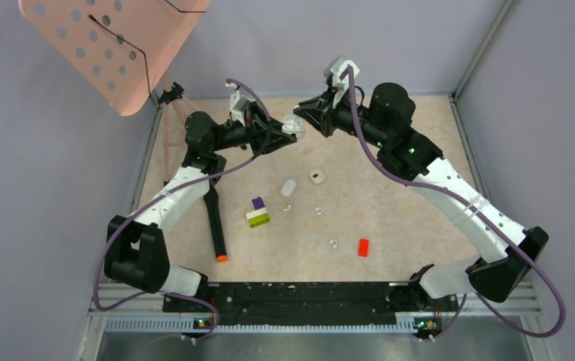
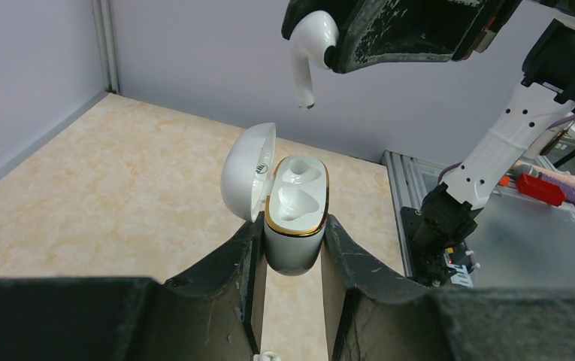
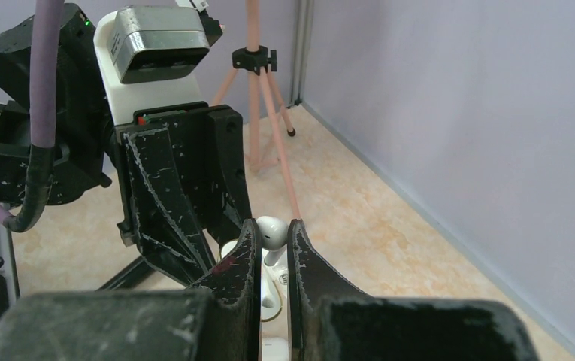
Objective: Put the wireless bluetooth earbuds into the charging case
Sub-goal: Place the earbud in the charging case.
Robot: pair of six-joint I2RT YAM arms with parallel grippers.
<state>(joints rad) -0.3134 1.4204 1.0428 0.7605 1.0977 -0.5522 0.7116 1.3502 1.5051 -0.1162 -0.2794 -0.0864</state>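
Earbuds (image 1: 319,210) dot beige marbled tabletop (image 1: 292,248); lilac walls (image 1: 284,45).

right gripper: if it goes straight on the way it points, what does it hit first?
Probably the open charging case held in the left gripper. The right gripper holds its earbud stem-down above the wells. Depth is unclear, so it may clip the rim instead.

Four earbuds (image 1: 287,207) (image 1: 319,210) (image 1: 333,244) (image 2: 306,45), three white cases (image 1: 293,126) (image 1: 289,186) (image 1: 316,177), one red brick (image 1: 363,247), one stacked brick pile (image 1: 258,212), one black marker (image 1: 215,224)

White earbud (image 2: 310,41), gold-rimmed white case (image 2: 293,252).
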